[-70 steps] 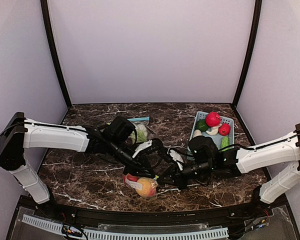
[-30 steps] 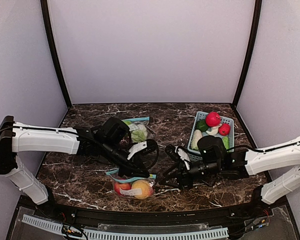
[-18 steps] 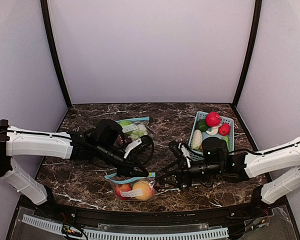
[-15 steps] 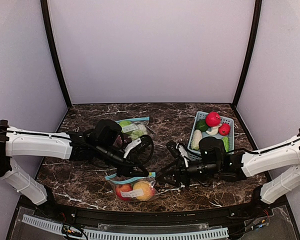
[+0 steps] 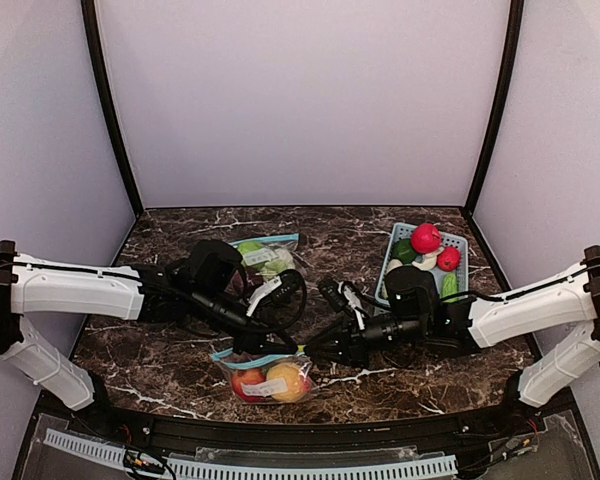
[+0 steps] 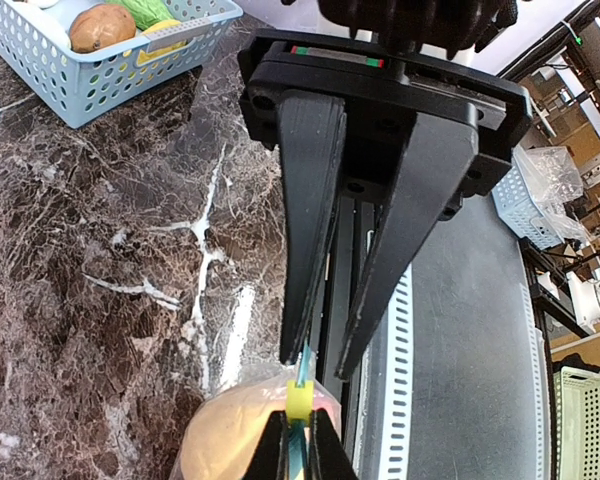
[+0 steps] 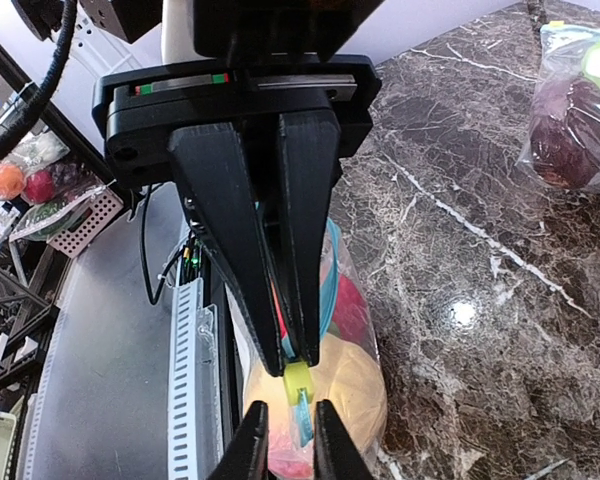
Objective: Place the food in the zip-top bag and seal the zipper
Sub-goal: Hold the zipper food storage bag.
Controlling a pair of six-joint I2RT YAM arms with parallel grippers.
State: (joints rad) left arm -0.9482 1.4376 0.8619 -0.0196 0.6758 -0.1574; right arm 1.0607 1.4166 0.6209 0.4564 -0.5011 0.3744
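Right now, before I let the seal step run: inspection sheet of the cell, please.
Surface: dark marble table, white veining.
Job's things: front zip-top bag holds a red apple and an orange-yellow fruit; rear zip-top bag holds green food; light-blue basket holds red apples, a green piece, a pale curved piece.
Clutter: nothing seen.
Grippers: left gripper shut on the zipper beside its yellow slider; right gripper jaws slightly apart, straddling the same strip.
Cables: black cable loop at the left wrist, near the rear bag.
Surroundings: pale walls, black corner posts, white slotted rail at the near edge.
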